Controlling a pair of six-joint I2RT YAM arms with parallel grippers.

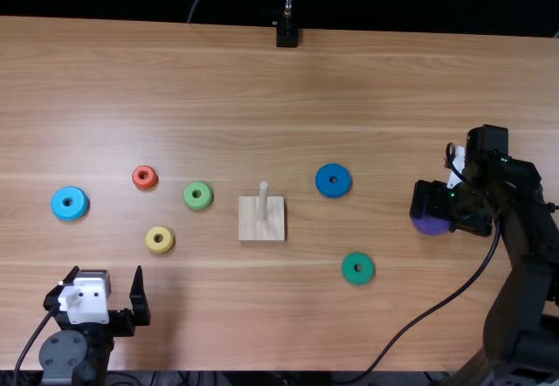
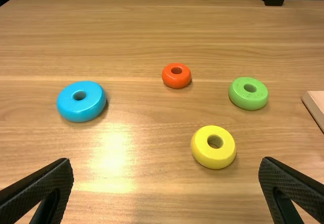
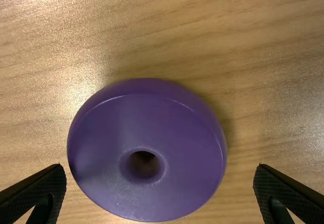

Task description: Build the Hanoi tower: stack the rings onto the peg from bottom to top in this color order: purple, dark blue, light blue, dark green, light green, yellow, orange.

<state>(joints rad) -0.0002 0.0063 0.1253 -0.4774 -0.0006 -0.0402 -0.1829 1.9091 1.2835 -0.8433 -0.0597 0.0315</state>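
Top view: the left pincer [image 1: 106, 272] is over the near left part of the desk [image 1: 393, 98], its two fingers spread well apart. The right pincer [image 1: 447, 214] is low at the right side, over the purple ring [image 1: 429, 224].

Right of the middle lie the dark blue ring [image 1: 323, 181] and, nearer the near edge, the dark green ring [image 1: 349, 271]. Near the middle, the wooden peg [image 1: 263, 198] stands upright on its square base [image 1: 262, 230]. To the left of the base are the light green ring [image 1: 189, 199] and the yellow ring [image 1: 154, 244], the yellow one nearer the near edge. Farther left come the orange ring [image 1: 137, 177] and, leftmost of all, the light blue ring [image 1: 59, 204].

Left wrist view: the light blue, orange, light green and yellow rings all rest flat on the desk, separate from one another, with a corner of the base beside them.

Right wrist view: the pincer's fingers are wide apart, and the purple ring lies flat on the wood, its hole facing up. One fingertip is close to its rim, and the other stands clear of it.
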